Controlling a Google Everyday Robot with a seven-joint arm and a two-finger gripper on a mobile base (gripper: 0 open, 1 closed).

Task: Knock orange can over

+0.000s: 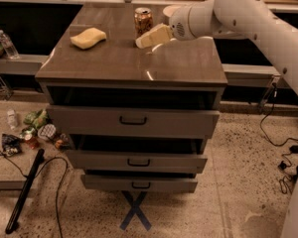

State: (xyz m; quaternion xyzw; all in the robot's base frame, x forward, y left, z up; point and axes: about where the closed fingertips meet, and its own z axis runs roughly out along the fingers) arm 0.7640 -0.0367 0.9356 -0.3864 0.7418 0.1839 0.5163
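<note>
The orange can [143, 20] stands upright at the back middle of the grey cabinet top [179, 66]. It has an orange-gold mottled print and a silver rim. My gripper [141, 42] comes in from the right on the white arm [248, 14]. Its cream fingertips reach the can's lower front right side, at or almost at the can. I cannot tell whether they touch it.
A yellow sponge [88, 37] lies at the back left of the top. A white bowl [170, 10] is mostly hidden behind my arm. The cabinet's three drawers [133, 120] stand partly pulled out. Bottles and litter [32, 130] lie on the floor at left, with cables.
</note>
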